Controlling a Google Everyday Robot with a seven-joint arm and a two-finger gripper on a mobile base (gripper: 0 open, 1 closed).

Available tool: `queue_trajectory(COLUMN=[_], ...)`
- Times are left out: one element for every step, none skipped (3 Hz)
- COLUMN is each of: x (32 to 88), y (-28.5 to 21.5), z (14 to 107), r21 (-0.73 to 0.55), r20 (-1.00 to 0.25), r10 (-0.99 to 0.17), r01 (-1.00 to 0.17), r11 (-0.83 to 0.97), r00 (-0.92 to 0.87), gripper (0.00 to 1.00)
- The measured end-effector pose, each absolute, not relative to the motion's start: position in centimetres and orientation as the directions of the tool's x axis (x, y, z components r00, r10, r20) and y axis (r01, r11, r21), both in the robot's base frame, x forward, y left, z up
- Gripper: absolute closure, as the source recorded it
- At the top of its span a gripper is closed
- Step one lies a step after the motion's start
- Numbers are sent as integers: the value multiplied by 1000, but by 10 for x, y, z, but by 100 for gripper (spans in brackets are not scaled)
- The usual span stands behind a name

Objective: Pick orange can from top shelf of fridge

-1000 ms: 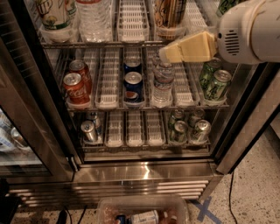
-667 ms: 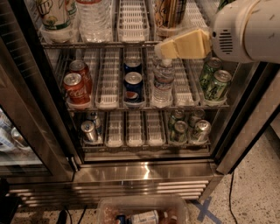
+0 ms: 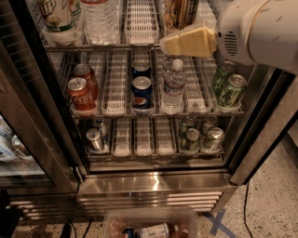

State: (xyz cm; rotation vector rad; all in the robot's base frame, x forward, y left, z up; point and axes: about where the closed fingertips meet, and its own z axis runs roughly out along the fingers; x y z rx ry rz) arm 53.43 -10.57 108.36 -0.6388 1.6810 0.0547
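Note:
The orange can [image 3: 179, 11], orange-brown with dark and cream markings, stands on the top shelf [image 3: 116, 47] of the fridge [image 3: 149, 183], right of an empty white lane tray. Its top is cut off by the picture's edge. My gripper [image 3: 186, 42], cream-yellow on a white arm coming in from the upper right, hangs just in front of and below the can at the shelf's front rail. It covers the can's base. It holds nothing that I can see.
A white-and-green tall can [image 3: 58, 14] and a water bottle [image 3: 100, 18] share the top shelf. On the middle shelf are red cola cans [image 3: 81, 90], blue cans [image 3: 141, 90], a small water bottle [image 3: 173, 88] and green cans [image 3: 228, 86]. A plastic bin [image 3: 149, 225] sits on the floor.
My gripper has moved up and to the left, closer to the orange can's base. Nothing in the fridge has moved.

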Motion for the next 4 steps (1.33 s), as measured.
queue_trajectory(x=[538, 541, 549, 559], y=[-105, -107, -111, -110], z=[1088, 1087, 1081, 1076], r21=[-332, -341, -346, -331], r20=[-925, -926, -926, -933], r10=[-378, -378, -377, -360], r01=[-415, -397, -380, -379], r11=[847, 852, 858, 864], r00=[-32, -15, -7, -6], gripper=[14, 21, 23, 23])
